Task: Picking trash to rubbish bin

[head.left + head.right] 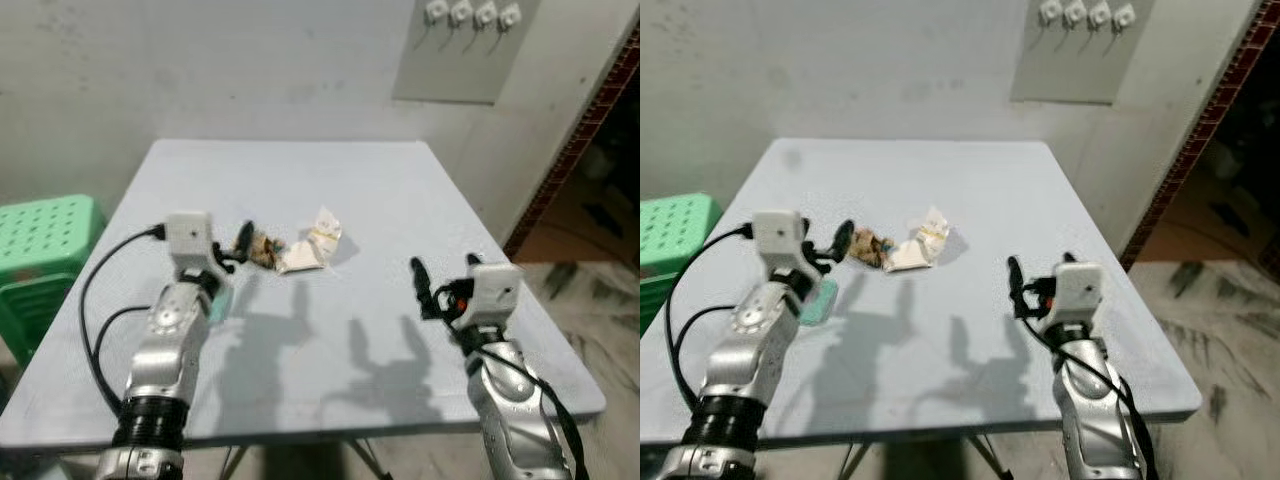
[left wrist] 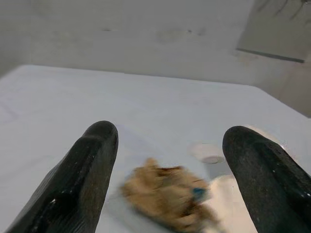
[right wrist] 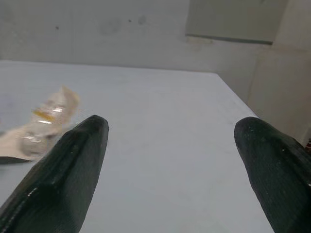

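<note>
The work surface is a square, pale grey table (image 1: 400, 200) with a matte top, set close to a whitewashed wall (image 1: 200, 60). A grey wall panel (image 1: 450, 60) hangs above the far right corner of the table and carries a row of white switches or hooks (image 1: 472, 13) along its upper edge. A green perforated plastic stool (image 1: 45, 240) stands on the robot's left, beside the table. On the right, a brick-edged opening (image 1: 590, 130) leads to a darker area, and the floor (image 1: 590, 300) there is mottled grey stone.

The trash lies near the table's centre, slightly left. It consists of a crumpled brown wrapper (image 1: 264, 248) and a crumpled white wrapper (image 1: 312, 245) with yellow marking, the two touching or nearly so.

The left gripper (image 1: 243, 240) is raised over the table just beside the brown wrapper. In the left wrist view its two black fingers (image 2: 87, 174) are spread apart, with the brown wrapper (image 2: 167, 196) seen between them; the gripper holds nothing. A small teal object (image 1: 222, 300) lies on the table beside the left forearm.

The right gripper (image 1: 418, 285) is positioned over the right half of the table, well apart from the trash. In the right wrist view its fingers (image 3: 68, 170) are spread wide and released, with bare tabletop between them.
</note>
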Motion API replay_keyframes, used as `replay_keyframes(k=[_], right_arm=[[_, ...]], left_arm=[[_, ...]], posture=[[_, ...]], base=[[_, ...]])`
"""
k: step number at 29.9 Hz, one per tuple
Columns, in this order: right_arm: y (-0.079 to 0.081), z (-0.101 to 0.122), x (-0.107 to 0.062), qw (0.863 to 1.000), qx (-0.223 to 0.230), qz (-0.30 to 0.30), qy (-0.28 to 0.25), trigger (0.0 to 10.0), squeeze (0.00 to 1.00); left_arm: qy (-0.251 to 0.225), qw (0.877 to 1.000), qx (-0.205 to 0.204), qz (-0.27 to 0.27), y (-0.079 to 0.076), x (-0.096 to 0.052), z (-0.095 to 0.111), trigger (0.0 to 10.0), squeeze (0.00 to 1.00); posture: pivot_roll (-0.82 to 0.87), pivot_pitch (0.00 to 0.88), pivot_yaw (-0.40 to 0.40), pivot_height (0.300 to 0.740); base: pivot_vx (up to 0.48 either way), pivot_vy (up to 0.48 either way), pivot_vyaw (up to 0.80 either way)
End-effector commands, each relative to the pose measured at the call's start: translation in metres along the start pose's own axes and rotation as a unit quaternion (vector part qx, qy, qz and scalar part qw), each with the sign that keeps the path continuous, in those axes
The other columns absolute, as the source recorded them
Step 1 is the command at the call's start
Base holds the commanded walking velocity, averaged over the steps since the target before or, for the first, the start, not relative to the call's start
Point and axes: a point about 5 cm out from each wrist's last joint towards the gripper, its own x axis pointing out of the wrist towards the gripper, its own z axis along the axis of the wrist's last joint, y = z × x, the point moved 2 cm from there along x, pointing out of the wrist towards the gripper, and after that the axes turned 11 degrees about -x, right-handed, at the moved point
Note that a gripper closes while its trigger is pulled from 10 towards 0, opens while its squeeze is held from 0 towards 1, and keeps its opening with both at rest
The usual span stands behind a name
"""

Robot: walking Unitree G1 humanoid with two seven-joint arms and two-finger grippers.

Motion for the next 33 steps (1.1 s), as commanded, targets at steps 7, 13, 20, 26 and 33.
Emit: replay_keyframes(k=[7,13,20,26,33], right_arm=[[-0.012,0.0,0.002,0.999,-0.029,0.016,0.011,10.0,0.0],[-0.013,0.002,0.002,0.999,-0.035,0.023,0.006,10.0,0.0],[-0.008,0.006,0.01,0.998,-0.031,0.051,0.004,10.0,0.0],[-0.008,0.011,0.017,0.996,-0.033,0.08,-0.001,10.0,0.0],[-0.007,0.018,0.032,0.99,-0.047,0.134,-0.01,10.0,0.0]], left_arm=[[0.018,0.998,0.018,-0.053,-0.02,0.001,-0.006,10.0,0.0],[0.032,0.995,0.051,-0.08,-0.023,0.0,-0.009,10.0,0.0],[0.038,0.993,0.057,-0.098,-0.027,-0.004,-0.01,10.0,0.0],[0.04,0.992,0.059,-0.105,-0.026,-0.011,-0.01,10.0,0.0],[0.031,0.99,0.073,-0.114,-0.024,-0.015,0.002,10.0,0.0]], posture=[[-0.03,0.0,-0.053,0.74],[-0.03,0.0,-0.051,0.74],[-0.03,0.0,-0.052,0.74],[-0.01,0.019,-0.065,0.74],[0.03,0.048,-0.087,0.74]], base=[[0.0,0.0,0.0],[0.0,0.0,0.0],[0.0,0.0,0.0],[0.0,0.0,0.0],[0.0,0.0,0.0]])
